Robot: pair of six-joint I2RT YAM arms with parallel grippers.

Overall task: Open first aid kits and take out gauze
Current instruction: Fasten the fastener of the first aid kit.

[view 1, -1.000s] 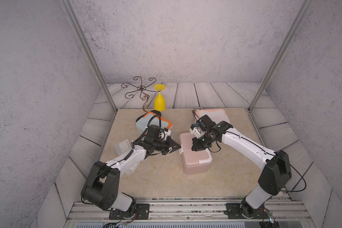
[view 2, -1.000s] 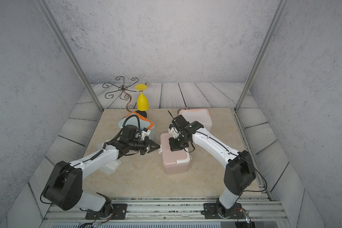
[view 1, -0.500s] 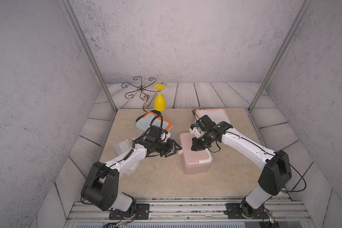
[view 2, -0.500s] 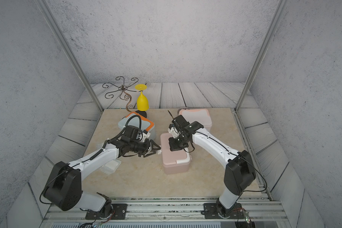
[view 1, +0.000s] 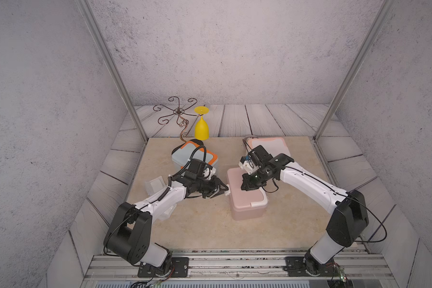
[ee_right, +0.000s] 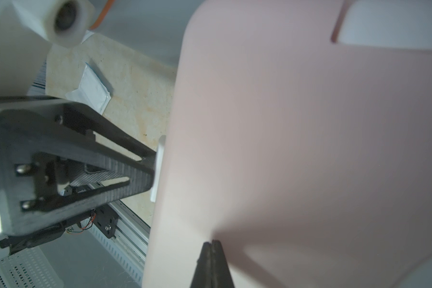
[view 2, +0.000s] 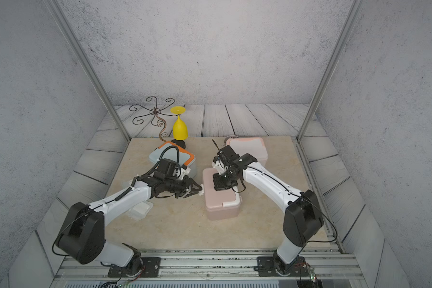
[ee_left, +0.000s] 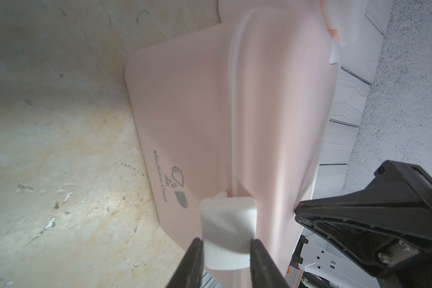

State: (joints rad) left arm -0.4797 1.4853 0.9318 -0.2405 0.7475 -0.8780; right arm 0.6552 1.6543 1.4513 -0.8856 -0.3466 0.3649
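Observation:
The pink first aid kit (view 1: 247, 199) stands mid-table with its lid down. My left gripper (ee_left: 226, 241) is at the kit's left side. Its two fingers touch both sides of the white latch (ee_left: 227, 219), also seen in a top view (view 1: 227, 193). My right gripper (ee_right: 212, 243) is shut, tips resting on the pink lid (ee_right: 297, 139). The grey-blue kit with orange trim (view 1: 195, 155) sits behind my left arm. The white kit with peach trim (view 1: 268, 147) lies behind my right arm. Two white gauze packets lie on the table under my left arm.
An upturned yellow goblet (view 1: 201, 128) and a curly wire stand (view 1: 177, 114) are at the back left. Metal frame posts (view 1: 344, 82) rise at the back corners. The aluminium rail (view 1: 235, 261) with both arm bases runs along the front.
My left gripper's jaws have spread from shut and come in around the pink kit's white latch, edging slightly towards the kit. The right arm has stayed put on the lid.

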